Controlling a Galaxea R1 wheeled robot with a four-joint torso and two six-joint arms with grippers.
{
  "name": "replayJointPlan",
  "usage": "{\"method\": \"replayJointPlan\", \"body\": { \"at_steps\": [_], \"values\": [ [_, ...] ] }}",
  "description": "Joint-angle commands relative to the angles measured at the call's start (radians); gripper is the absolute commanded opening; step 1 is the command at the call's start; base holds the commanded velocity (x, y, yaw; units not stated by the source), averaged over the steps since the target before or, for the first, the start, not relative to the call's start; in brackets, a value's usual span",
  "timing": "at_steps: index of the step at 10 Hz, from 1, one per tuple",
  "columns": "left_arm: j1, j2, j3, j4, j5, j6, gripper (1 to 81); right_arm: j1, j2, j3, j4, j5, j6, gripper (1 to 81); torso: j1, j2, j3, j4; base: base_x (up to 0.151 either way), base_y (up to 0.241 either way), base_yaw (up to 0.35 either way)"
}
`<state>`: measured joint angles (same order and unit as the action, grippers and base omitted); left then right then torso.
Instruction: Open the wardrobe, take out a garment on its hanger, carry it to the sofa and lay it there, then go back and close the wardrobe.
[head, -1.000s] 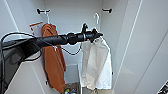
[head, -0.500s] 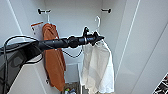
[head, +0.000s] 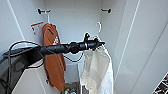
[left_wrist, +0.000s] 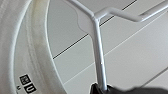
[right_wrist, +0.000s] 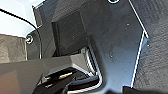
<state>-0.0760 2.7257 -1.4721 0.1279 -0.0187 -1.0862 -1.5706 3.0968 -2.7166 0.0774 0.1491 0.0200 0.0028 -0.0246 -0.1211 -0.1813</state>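
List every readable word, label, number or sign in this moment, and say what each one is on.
Garment, inner neck band seen in the left wrist view: small dark printed squares with light characters; one looks like "U", the rest too blurred to read.
Paper tag beside the orange garment in the wardrobe: orange strip along its top edge, any print too small to read.
White marks on the orange garment: not legible as text.
No other text is legible.
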Motion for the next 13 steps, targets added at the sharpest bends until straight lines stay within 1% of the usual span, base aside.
{"method": "replayJointPlan", "body": {
  "at_steps": [1, 7, 13],
  "values": [
    [-0.187, 0.003, 0.013, 0.03, -0.053, 0.014, 1.0, 0.028, 0.005, 0.005, 0.005, -0.056, 0.0, 81.1, 0.0, 0.0, 0.0, 0.0, -0.081, 0.0, 0.0],
    [-0.175, 0.008, 0.033, 0.038, -0.053, 0.014, 1.0, 0.028, 0.005, 0.005, 0.005, -0.048, 0.0, 81.1, 0.0, 0.0, 0.0, 0.0, -0.084, 0.0, 0.0],
    [-0.121, 0.025, 0.05, 0.059, -0.078, 0.015, 1.0, 0.03, 0.005, 0.005, 0.004, -0.049, -0.002, 81.1, 0.0, 0.0, 0.0, 0.0, -0.105, 0.0, 0.0]
  ]
}}
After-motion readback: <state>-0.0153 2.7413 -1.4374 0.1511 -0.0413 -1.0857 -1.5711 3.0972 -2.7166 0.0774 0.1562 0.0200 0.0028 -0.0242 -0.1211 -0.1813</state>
